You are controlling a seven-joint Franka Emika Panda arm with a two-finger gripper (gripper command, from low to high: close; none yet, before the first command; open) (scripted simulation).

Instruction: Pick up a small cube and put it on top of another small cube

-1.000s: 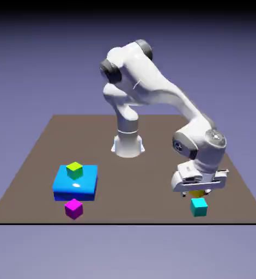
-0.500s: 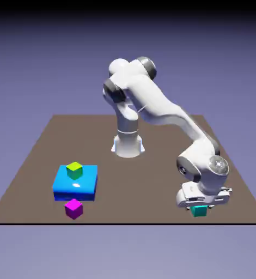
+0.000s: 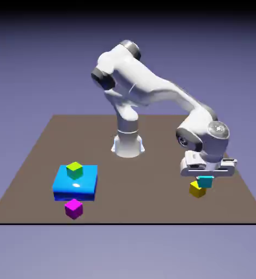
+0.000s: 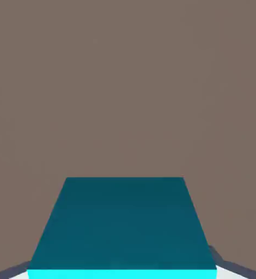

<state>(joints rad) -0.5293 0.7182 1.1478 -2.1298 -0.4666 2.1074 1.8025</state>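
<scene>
The small cyan cube [image 3: 206, 182] hangs in the air at the exterior view's right, gripped by my gripper [image 3: 206, 180], which is shut on it. In the hand view the cyan cube [image 4: 122, 226] fills the lower middle, large, over bare brown table, and hides the fingertips. The small yellow cube [image 3: 196, 189] rests on the table just below the held cube and slightly to the exterior view's left of it. The cyan cube partly overlaps the yellow one in that view.
A large flat blue block [image 3: 75, 183] lies at the exterior view's left with a lime-green cube [image 3: 74, 170] on top. A magenta cube [image 3: 73, 208] sits in front of it near the table's front edge [image 3: 125, 223]. The robot's base [image 3: 128, 143] stands at the back.
My gripper came down over the cyan cube, shut on it, then rose with it and moved back over the yellow cube, which shows again.
</scene>
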